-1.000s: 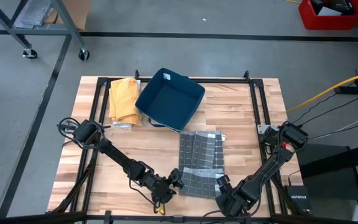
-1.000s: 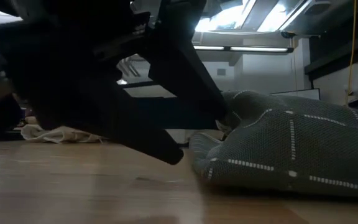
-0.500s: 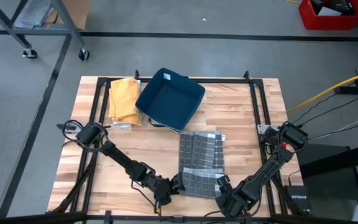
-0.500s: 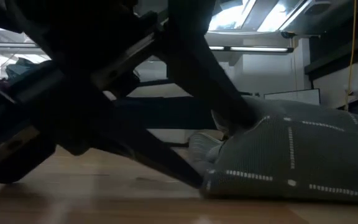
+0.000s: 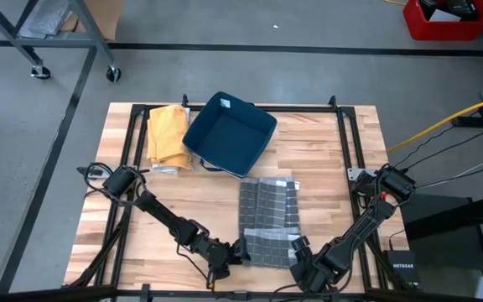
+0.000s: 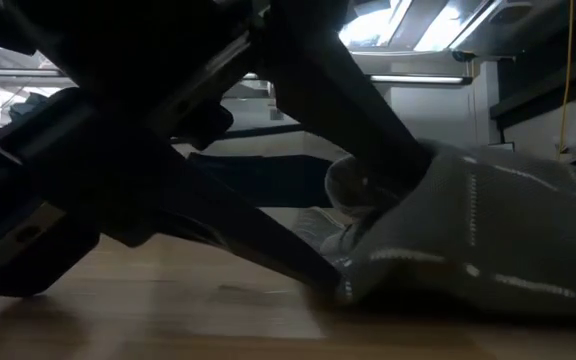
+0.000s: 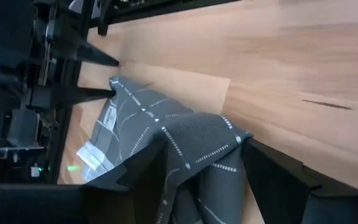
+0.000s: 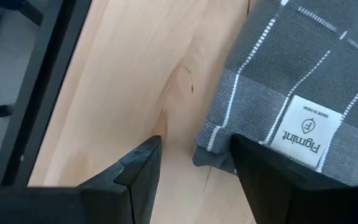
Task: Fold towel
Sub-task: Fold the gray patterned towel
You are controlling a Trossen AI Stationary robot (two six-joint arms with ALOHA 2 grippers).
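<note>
Now slid further in, left gripper [image 7: 201,163] jaws straddling grey white-checked woven towel [image 5: 267,220] corner; right gripper [image 8: 194,163] jaws parted beside its labelled hem.

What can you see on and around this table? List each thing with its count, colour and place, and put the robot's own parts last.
Towel: one, grey with a white grid, near middle of the table, its near edge doubled over.
Label: one, white, sewn on the towel's corner by the right gripper.
Bin: one, dark blue, far middle of the table.
Cloth: one, yellow-orange, far left, beside the bin.
Table: one, light wood with a black frame.
Crate: one, red, on the floor beyond the far right corner.
Left gripper: one, dark, open, at the towel's near left corner.
Right gripper: one, dark, open, at the towel's near right corner.
</note>
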